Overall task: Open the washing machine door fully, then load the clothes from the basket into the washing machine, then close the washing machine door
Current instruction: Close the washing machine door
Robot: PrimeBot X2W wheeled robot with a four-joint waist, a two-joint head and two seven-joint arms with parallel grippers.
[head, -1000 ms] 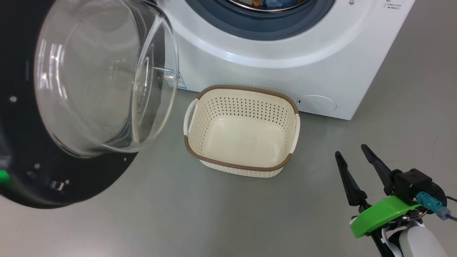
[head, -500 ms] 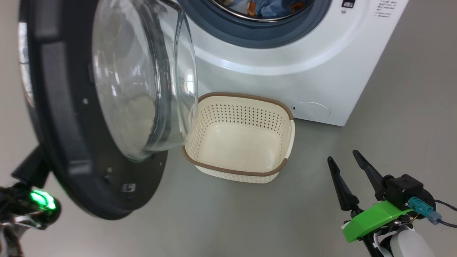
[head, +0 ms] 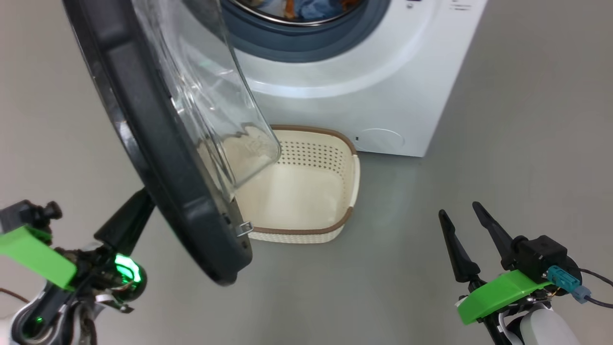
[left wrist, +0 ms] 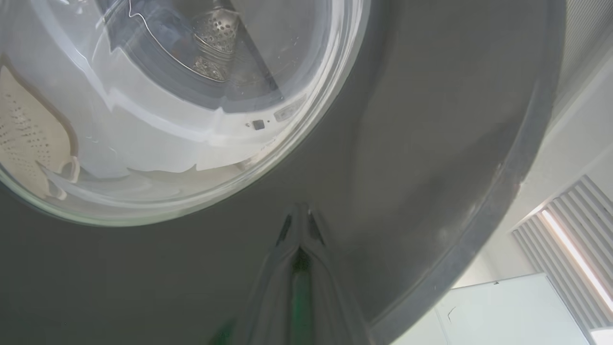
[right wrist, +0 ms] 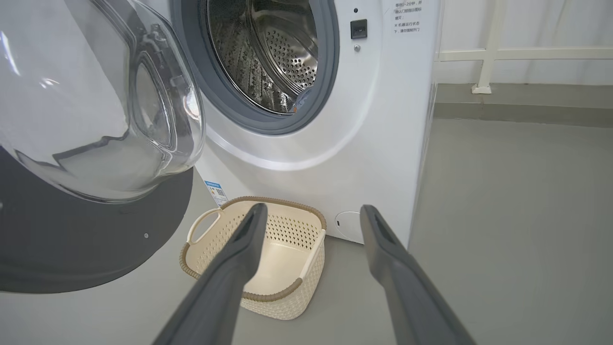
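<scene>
Touching the door's dark outer face, the left gripper is sitting pinched shut; the right gripper is hovering spread wide, holding nothing, above the floor. Beyond, the door's glass bowl is overhanging the basket before the washing machine, clothes lying in its drum.

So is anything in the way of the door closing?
Nothing visible. The washing machine door hangs higher than the basket, which sits low on the floor, and nothing seems to poke out past the gasket.
</scene>
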